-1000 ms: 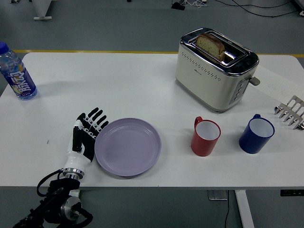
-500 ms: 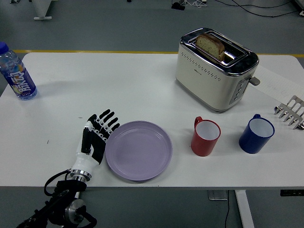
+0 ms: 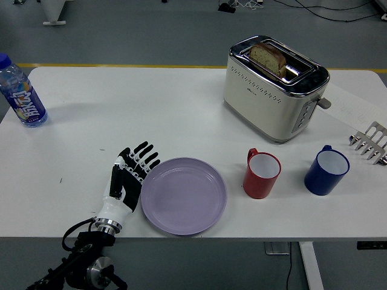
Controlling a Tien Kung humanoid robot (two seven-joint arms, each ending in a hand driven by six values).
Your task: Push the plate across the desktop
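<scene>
Fingers of the left hand [image 3: 129,178] are held spread and pressed against the left rim of the purple plate [image 3: 184,196], near the red mug [image 3: 262,174].

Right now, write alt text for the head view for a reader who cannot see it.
The robot's left hand, fingers spread, presses against the left rim of a lilac plate near the front edge of a white table. Right of the plate stand a red mug and a blue mug; behind them a toaster holds bread, and a water bottle stands far left.
</scene>
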